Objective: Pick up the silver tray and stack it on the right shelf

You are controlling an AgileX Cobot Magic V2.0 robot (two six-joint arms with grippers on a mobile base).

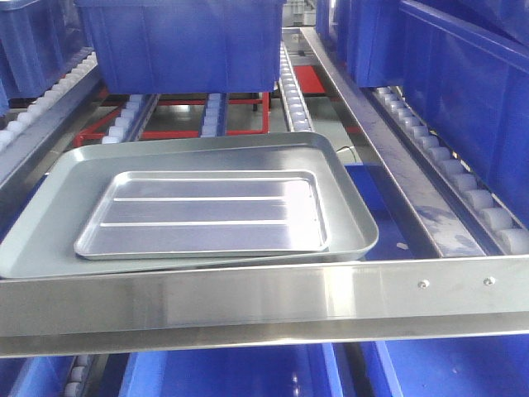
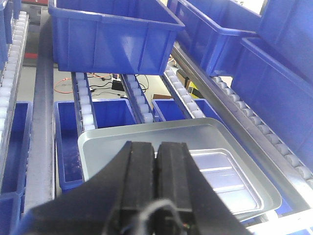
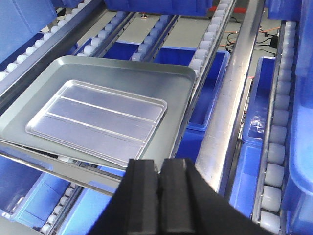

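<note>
The silver tray [image 1: 207, 215], shiny with two raised ridges, lies flat inside a larger dull grey tray [image 1: 50, 240] on the roller rails, just behind the front bar. The brushed-steel front bar of the right shelf [image 1: 455, 285] shows two small screws at its right end. In the left wrist view my left gripper [image 2: 156, 145] is shut and empty, short of the silver tray [image 2: 220, 178] and the grey tray. My right gripper [image 3: 160, 162] is shut and empty, hovering short of the silver tray [image 3: 98, 120] and the grey tray [image 3: 161, 83]. Neither gripper shows in the front view.
A big blue bin [image 1: 190, 41] stands on the rollers behind the trays. More blue bins [image 1: 471, 83] line the right lane, and others [image 3: 205, 93] sit on the level below. A steel divider rail [image 1: 388, 165] runs diagonally right of the trays.
</note>
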